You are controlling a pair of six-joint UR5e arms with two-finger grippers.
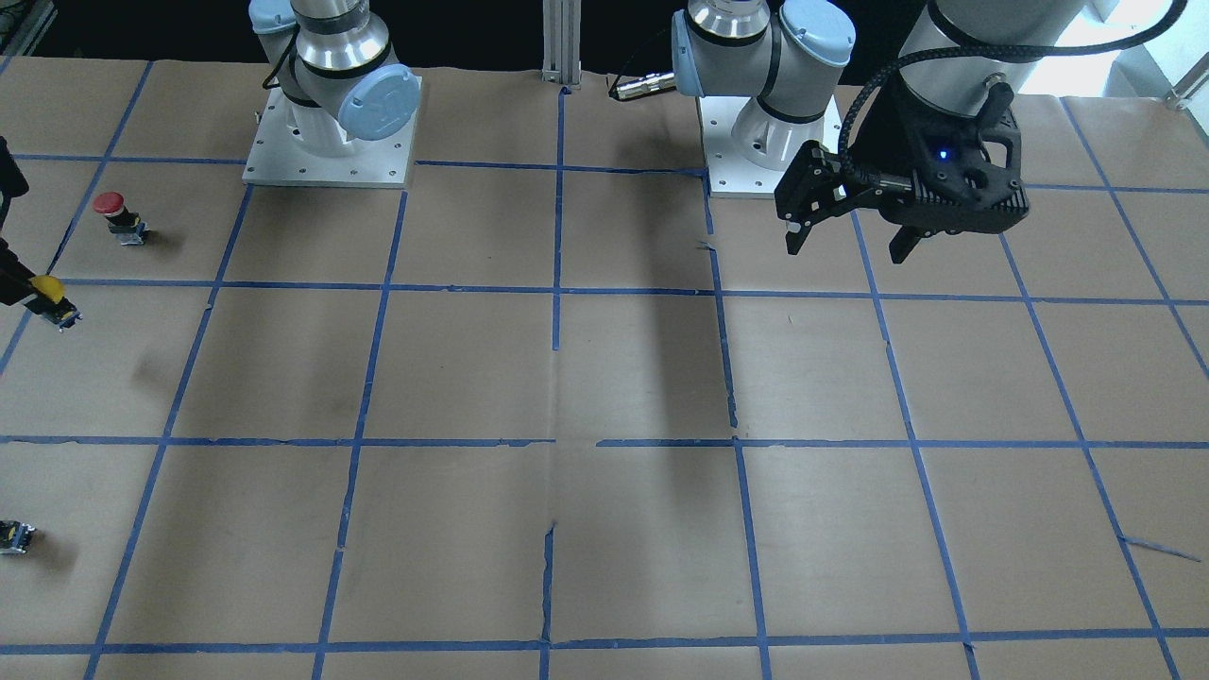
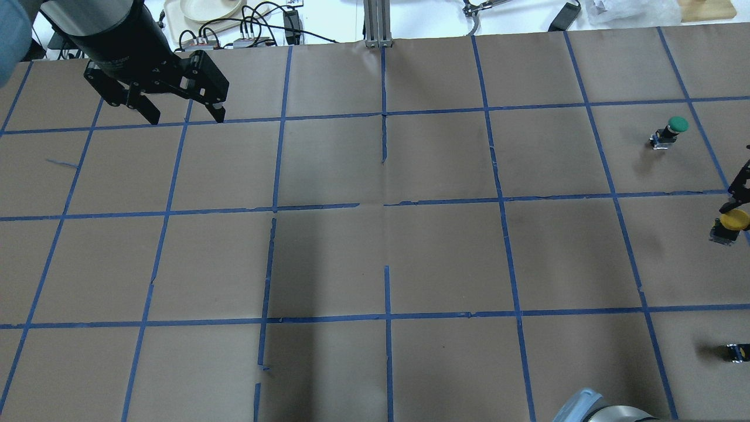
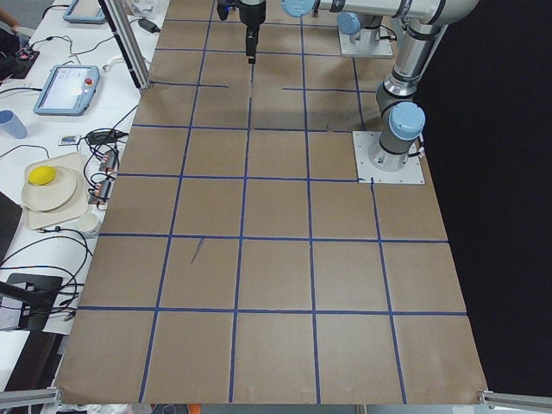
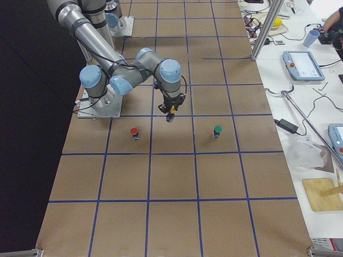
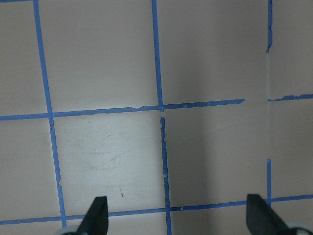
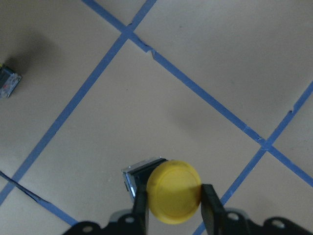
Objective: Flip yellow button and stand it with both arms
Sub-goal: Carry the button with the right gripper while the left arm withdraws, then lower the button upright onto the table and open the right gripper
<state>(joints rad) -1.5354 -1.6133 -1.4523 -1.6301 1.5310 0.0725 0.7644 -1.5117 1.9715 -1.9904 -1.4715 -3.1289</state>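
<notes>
The yellow button [image 2: 733, 221] gripped by its cap
The right gripper [image 6: 174, 194] has its jaws pinching it near the red button [image 1: 110, 203]; the left gripper [image 2: 186, 119] hangs well apart from that button, jaws spread above the surface [image 1: 604, 378].

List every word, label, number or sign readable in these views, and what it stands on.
No text can be read.
On the pale blue round joint cap: a faint mark, too blurred.
On the grey tablet-like screen: too small.
On the yellow mushroom-capped push button: cap blank.
</notes>
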